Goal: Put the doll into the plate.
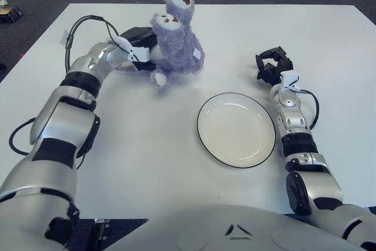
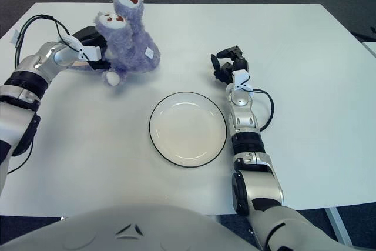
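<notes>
In the left eye view, our left hand (image 1: 138, 48) is closed on the back of the purple doll (image 1: 176, 48), which is up off the table (image 1: 147, 163), well apart from the plate (image 1: 236, 129); it looks soft, fluffy and light, so we think the fat middle is the best place to hold it. In the right eye view, our right hand (image 2: 229, 66) shows just beside the plate's right side with fingers curled and holding nothing, and the doll's small white tag (image 2: 149, 53) is too tiny for us to read.

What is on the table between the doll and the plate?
Nothing: in both views only bare table separates the doll, held by the left robot hand, from the plate.
</notes>
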### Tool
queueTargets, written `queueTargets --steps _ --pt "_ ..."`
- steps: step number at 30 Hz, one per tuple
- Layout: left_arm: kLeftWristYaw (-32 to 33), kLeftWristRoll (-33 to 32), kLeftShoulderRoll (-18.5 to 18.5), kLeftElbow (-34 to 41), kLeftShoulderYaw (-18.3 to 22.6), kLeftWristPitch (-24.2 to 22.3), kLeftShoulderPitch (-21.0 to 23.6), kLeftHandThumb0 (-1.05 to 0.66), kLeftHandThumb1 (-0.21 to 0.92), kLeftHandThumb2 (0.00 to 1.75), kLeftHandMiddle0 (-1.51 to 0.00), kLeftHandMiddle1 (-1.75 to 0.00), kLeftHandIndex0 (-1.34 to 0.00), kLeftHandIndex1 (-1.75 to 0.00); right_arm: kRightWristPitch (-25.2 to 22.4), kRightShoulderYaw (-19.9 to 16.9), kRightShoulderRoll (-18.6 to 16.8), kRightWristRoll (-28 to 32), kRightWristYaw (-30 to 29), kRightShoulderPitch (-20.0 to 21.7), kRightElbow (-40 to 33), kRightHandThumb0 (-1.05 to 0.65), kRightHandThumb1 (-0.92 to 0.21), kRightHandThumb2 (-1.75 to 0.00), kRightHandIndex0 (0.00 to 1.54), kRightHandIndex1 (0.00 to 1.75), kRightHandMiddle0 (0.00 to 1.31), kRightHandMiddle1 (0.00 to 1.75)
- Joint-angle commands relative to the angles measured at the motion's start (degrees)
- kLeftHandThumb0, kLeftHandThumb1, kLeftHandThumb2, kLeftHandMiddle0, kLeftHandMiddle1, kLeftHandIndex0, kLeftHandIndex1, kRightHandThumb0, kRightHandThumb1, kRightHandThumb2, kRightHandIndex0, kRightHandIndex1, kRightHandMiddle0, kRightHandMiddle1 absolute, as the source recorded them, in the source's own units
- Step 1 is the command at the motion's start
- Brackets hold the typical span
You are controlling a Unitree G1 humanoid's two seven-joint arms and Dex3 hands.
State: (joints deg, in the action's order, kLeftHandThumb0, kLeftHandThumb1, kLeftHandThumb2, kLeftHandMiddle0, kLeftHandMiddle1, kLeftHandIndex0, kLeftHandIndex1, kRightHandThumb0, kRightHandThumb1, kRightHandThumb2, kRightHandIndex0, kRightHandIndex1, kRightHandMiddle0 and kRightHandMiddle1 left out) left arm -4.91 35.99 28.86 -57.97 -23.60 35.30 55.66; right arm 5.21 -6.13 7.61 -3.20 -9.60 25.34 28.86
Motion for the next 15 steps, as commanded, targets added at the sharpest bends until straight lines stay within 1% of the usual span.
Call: queueTargets --steps 1,6,15 --pt "1.47 0.49 -1.24 2.62 -0.2 -1.99 -0.86 0.0 0.37 1.2 -0.55 -1.75 -0.47 -1.58 -3.91 0.43 -0.25 -0.44 0.3 -2.86 2.38 -0.36 -0.87 -0.48 0.8 1.75 0.36 1.62" --pt "1.19 0.63 -1.78 4.59 -0.21 -3.38 -1.45 0.0 0.37 1.19 -0.55 -1.75 -0.48 -1.57 -4.18 0.49 -0.22 -0.48 0.26 -2.74 2.48 -0.36 -0.87 -0.47 0.8 1.75 0.36 1.62" --pt "-0.28 -0.01 -2.64 6.89 -0.09 -4.32 -1.5 0.0 0.38 1.19 -0.55 -1.75 -0.47 -1.58 -4.0 0.47 -0.08 -0.42 0.3 -2.45 3.39 -0.36 -0.87 -0.47 0.8 1.75 0.36 1.62"
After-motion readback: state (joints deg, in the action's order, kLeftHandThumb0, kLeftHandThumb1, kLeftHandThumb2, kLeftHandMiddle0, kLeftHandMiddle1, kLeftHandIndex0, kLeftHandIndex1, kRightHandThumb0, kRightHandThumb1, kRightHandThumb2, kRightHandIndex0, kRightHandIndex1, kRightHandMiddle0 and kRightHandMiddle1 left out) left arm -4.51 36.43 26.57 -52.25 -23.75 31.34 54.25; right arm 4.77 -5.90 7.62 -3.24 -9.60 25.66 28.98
